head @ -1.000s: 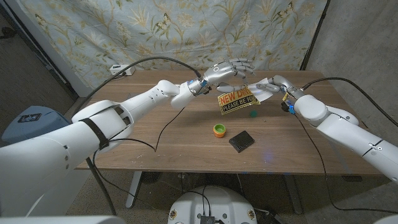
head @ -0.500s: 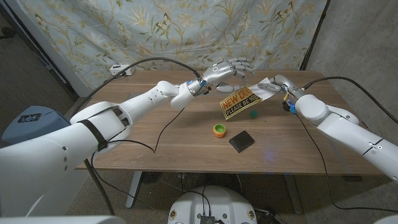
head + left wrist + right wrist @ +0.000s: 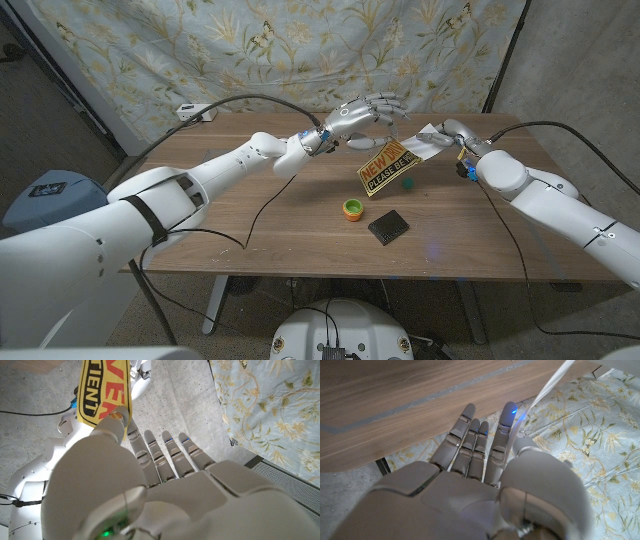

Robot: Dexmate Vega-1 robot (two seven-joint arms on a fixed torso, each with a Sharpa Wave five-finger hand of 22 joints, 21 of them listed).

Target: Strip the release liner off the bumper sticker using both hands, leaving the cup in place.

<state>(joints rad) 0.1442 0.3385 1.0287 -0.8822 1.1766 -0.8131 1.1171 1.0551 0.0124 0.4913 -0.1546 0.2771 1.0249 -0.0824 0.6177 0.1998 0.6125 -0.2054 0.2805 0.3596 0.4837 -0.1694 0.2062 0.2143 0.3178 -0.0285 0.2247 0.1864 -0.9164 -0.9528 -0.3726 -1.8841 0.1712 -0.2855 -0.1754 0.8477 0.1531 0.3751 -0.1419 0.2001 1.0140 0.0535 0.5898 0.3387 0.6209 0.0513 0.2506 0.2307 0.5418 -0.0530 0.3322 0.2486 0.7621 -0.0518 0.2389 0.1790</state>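
My left hand (image 3: pixel 366 111) is raised over the table's far middle and pinches the yellow bumper sticker (image 3: pixel 387 169) at its upper edge. In the left wrist view my thumb presses on the yellow sticker (image 3: pixel 102 394), with the left hand (image 3: pixel 150 485) beneath it. The sticker hangs tilted in the air, black lettering facing me. My right hand (image 3: pixel 452 134) pinches the white release liner (image 3: pixel 425 146), which runs from the sticker's right end. The liner (image 3: pixel 551 384) shows as a thin white strip leaving my right hand (image 3: pixel 485 470). An orange cup with a green rim (image 3: pixel 353 209) stands on the table below the sticker.
A black square pad (image 3: pixel 388 227) lies to the right of the cup. A small green piece (image 3: pixel 407 183) sits under the sticker's right end. A white power strip (image 3: pixel 195 113) lies at the table's (image 3: pixel 250 230) back left corner. A floral curtain hangs behind.
The sticker has shifted a little to the right and tilted more steeply, its left end dropping. Both hands stay almost where they were. The cup has not moved.
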